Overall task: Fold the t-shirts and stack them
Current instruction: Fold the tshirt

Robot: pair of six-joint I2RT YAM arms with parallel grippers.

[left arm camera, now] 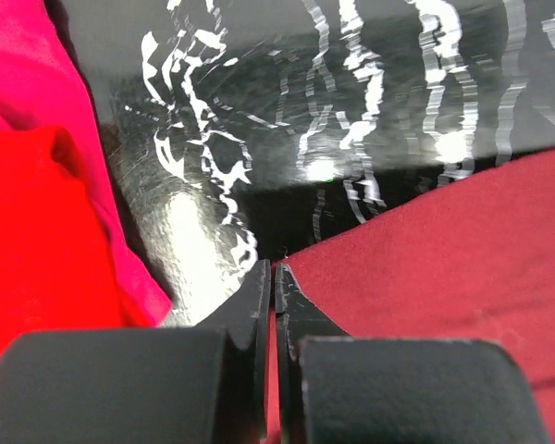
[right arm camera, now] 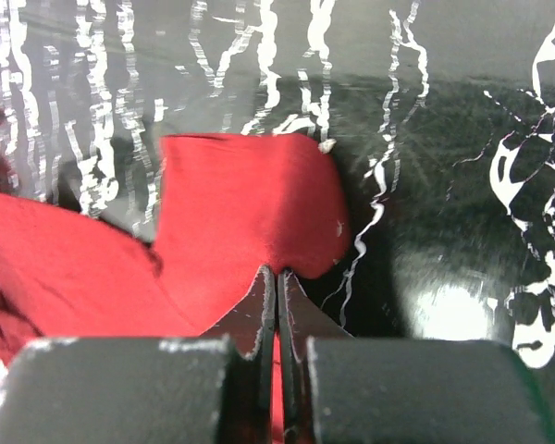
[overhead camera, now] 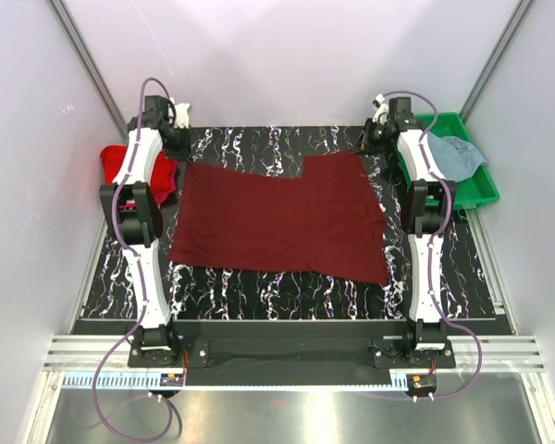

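Maroon t-shirt (overhead camera: 277, 222): you have it spread flat across the middle of the counter (overhead camera: 259, 282). Its far edge is stepped, the right part reaching further back than the left. A few creases show near its right side.

Left tool (left arm camera: 274, 277): it sits at the far left corner of the maroon t-shirt, down at counter level. Your left wrist view shows its jaws pressed together, with a strip of maroon cloth in the slit between them. It is gripping that corner.

Right tool (right arm camera: 277, 276): it sits at the far right corner of the same garment. Your right wrist view shows the jaws pressed together with cloth caught between them. A flap of the shirt lies just ahead of the fingertips, with a small pale speck at its far edge.

Red t-shirt (overhead camera: 120, 165): it is bunched at the left edge of the counter beside the left arm. A strip of bare counter lies between it and the maroon one.

Pink t-shirt (left arm camera: 28, 65): it lies against the red t-shirt, touching it. How much of it sits underneath cannot be told.

Grey-blue t-shirt (overhead camera: 453, 155): it is crumpled inside the green tray (overhead camera: 478, 191) at the far right, beside the right arm.

You have 2 tools on 1 garment.
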